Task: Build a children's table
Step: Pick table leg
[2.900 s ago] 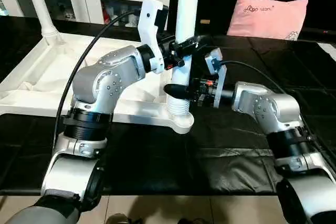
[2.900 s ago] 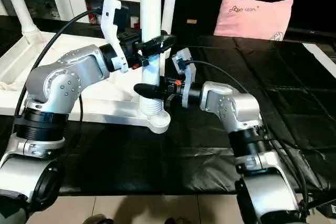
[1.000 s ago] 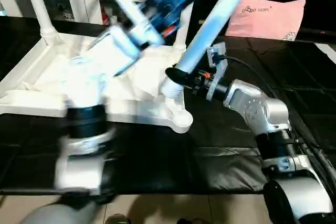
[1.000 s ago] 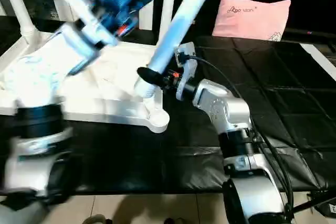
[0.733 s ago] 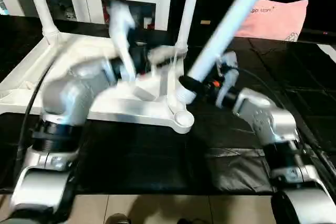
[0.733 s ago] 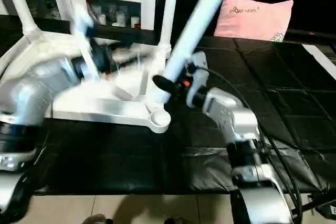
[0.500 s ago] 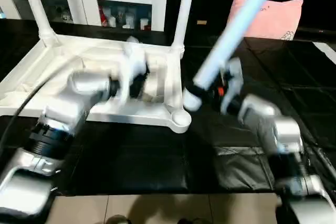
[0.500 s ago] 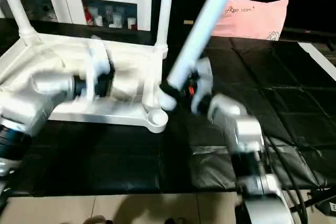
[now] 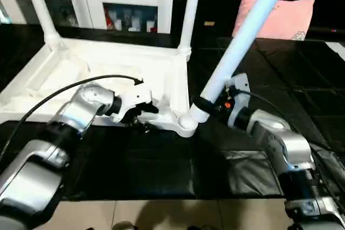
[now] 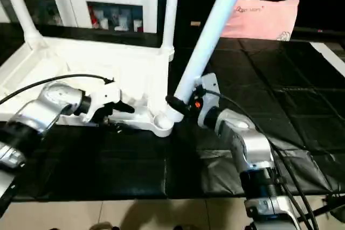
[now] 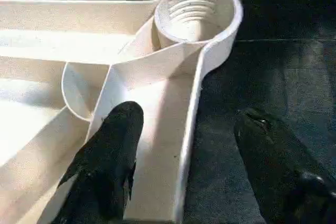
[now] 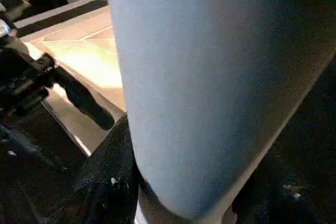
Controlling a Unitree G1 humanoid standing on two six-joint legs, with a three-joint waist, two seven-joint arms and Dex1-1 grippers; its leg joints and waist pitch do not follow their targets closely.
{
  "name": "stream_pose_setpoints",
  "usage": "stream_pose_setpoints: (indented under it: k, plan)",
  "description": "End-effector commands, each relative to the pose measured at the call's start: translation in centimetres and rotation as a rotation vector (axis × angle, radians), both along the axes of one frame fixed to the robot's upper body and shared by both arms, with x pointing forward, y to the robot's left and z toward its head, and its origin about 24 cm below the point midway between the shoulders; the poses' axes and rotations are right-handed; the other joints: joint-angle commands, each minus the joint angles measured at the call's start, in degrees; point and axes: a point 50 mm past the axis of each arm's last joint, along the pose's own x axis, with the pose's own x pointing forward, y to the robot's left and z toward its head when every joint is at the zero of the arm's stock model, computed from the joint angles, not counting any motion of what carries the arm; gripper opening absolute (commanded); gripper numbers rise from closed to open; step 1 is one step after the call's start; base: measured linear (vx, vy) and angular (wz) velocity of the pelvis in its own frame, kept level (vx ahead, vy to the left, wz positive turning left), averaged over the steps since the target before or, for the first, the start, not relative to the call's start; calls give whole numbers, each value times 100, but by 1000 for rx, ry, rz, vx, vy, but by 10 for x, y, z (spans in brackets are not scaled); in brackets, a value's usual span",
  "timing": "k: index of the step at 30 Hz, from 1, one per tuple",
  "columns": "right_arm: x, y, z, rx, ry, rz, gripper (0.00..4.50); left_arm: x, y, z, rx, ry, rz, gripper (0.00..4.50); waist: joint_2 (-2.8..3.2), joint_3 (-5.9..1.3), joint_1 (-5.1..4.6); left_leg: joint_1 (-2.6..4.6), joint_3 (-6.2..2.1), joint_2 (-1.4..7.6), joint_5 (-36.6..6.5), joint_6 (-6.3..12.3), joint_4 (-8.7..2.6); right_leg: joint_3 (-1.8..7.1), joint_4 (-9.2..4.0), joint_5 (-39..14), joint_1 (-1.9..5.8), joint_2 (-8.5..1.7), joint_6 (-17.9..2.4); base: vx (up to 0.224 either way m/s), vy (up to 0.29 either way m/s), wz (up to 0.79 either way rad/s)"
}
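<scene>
Leaning up and rightward, the leg (image 9: 245, 33) points away from the tabletop (image 9: 81, 68).

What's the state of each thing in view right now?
tabletop: upside down, ribs up.
near corner socket: empty.
tilted leg: held near its lower end, not seated.
two far legs: upright in sockets.
left pincer: open, straddling tabletop edge.
right pincer: shut on the tilted leg.

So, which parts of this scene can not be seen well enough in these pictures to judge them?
- Tip of the long white tapered tubular leg: head views, cut off by the top edge.
- Threaded end of that leg: head views, hidden by the right gripper.
- Contents of the white cabinet with glass doors: head views, too small.
- Ribbed underside of the white plastic rectangular tabletop: partly hidden by the left gripper and forearm.
</scene>
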Motion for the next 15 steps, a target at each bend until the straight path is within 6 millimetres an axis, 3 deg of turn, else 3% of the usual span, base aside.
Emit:
stream_pose_setpoints:
  k: [1,3,12,15]
  plan:
    - [-1,-1,4,-15,-20,-6,193,5,-1,6,4,-28,0,283,119,-472,-8,47,-56,122,-1380,-162,-435,362,-537,-2498,365,-418,-364,0,0,0]
    - [-3,-1,4,-15,-19,-4,193,8,0,5,8,-26,1,266,120,-470,-12,41,-50,111,-1344,-122,-435,356,-567,-2468,360,-394,-332,0,0,0]
    - [-9,-1,1,-25,-13,6,193,12,1,2,59,-24,5,183,156,-508,8,31,-43,147,-1061,-54,-453,387,-452,-1585,406,-402,-708,0,0,0]
    - [-11,-2,1,-30,-11,7,193,13,2,0,66,-14,8,159,167,-487,7,39,-34,129,-1164,-44,-454,378,-495,-1785,407,-397,-695,0,0,0]
